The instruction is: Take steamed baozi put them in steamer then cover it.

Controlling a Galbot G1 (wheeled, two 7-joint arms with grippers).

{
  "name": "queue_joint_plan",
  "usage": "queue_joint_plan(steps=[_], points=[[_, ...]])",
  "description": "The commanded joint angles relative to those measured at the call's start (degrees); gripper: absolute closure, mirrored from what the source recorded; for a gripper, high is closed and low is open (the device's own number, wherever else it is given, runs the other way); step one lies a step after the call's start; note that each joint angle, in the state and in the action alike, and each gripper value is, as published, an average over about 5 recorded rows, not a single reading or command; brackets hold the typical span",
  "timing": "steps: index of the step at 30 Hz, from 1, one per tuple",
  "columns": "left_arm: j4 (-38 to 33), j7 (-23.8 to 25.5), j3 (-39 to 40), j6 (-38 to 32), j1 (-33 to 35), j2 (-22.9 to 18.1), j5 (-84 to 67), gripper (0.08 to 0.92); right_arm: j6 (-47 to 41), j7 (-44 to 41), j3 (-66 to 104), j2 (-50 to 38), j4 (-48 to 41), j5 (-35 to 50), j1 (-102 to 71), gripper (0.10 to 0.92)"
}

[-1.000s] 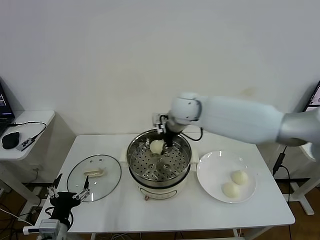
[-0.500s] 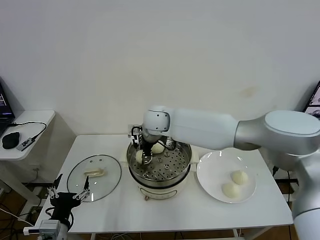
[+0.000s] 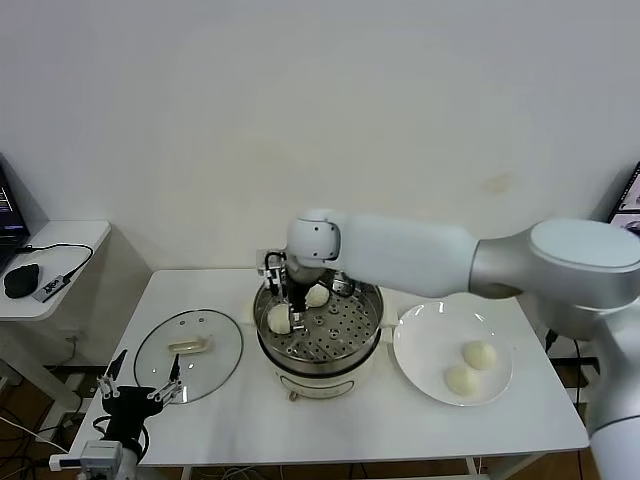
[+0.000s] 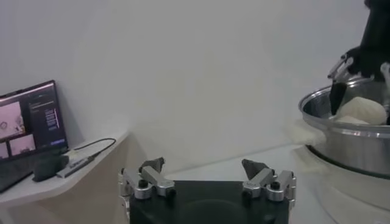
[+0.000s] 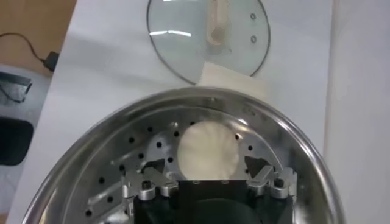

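Note:
The steamer point(image 3: 336, 332) stands mid-table with two baozi on its perforated tray: one point(image 3: 277, 319) at the left side, one point(image 3: 318, 296) toward the back. My right gripper point(image 3: 291, 308) hangs open inside the pot over the left baozi point(image 5: 208, 149). That bun lies on the tray between the spread fingers point(image 5: 256, 165), with a gap on each side. Two more baozi point(image 3: 481, 354) point(image 3: 461, 379) rest on the white plate point(image 3: 428, 335). The glass cover point(image 3: 207, 366) lies flat left of the steamer. My left gripper point(image 3: 137, 398) is parked open at the table's front left corner.
A low side table point(image 3: 55, 262) with a mouse, a cable and a laptop edge stands left of the work table. The wall is close behind the steamer. The left wrist view shows the steamer point(image 4: 350, 137) and a laptop point(image 4: 27, 119).
My right gripper came down to the left side of the steamer tray with a baozi, then opened, leaving the bun on the tray. The left arm has not moved.

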Motion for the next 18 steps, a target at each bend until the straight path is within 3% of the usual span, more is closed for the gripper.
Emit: queue_joint_plan(steps=[1, 9, 18], points=[[-0.2, 0.0, 0.2, 0.1, 0.0, 0.0, 0.0, 0.177, 6.4, -8.2, -0.6, -10.8, 6.6, -4.3, 7.5, 0.203], [-0.9, 0.1, 0.8, 0.2, 0.6, 0.3, 0.2, 0.177, 13.0, -12.0, -3.1, -31.7, 19.2, -10.1, 11.9, 0.203], [-0.6, 0.0, 1.6, 0.1, 1.0, 0.3, 0.6, 0.177, 18.7, -13.3, -2.4, -50.4, 23.0, -23.7, 5.2, 0.203]])
